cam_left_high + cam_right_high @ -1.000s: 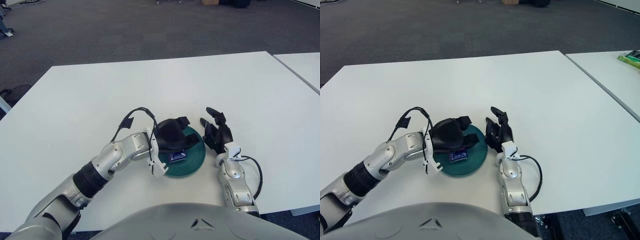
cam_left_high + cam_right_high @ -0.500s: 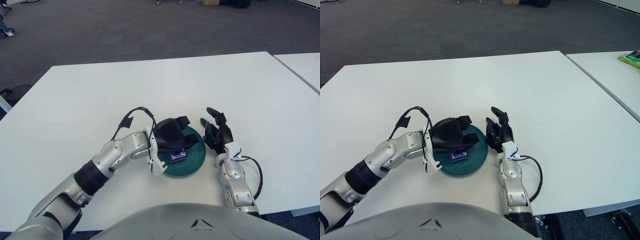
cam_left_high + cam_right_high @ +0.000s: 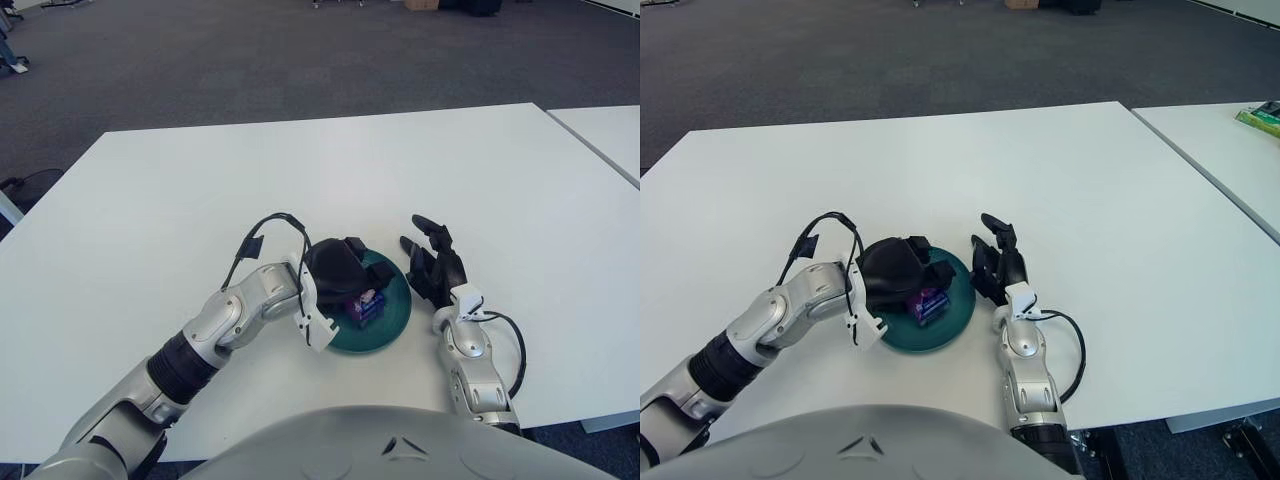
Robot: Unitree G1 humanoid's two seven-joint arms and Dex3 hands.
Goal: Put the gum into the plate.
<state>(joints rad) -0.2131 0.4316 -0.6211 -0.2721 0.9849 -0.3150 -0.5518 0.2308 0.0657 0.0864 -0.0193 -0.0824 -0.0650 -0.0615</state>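
Observation:
A dark green plate (image 3: pixel 396 318) lies on the white table near its front edge. The gum (image 3: pixel 365 304), a small blue and purple pack, stands tilted inside the plate. My left hand (image 3: pixel 338 268) is low over the plate's left half, its fingers opening at the gum. My right hand (image 3: pixel 433 264) rests on the table just right of the plate, fingers spread, holding nothing. The gum also shows in the right eye view (image 3: pixel 928 302).
The white table (image 3: pixel 300 180) stretches wide behind and to both sides. A second white table (image 3: pixel 610 130) stands at the right across a narrow gap, with a green object (image 3: pixel 1262 117) on it. Cables loop off both wrists.
My left hand's fingers have opened wider. The gum has shifted a little right and tipped up from lying flat. The right hand has not moved.

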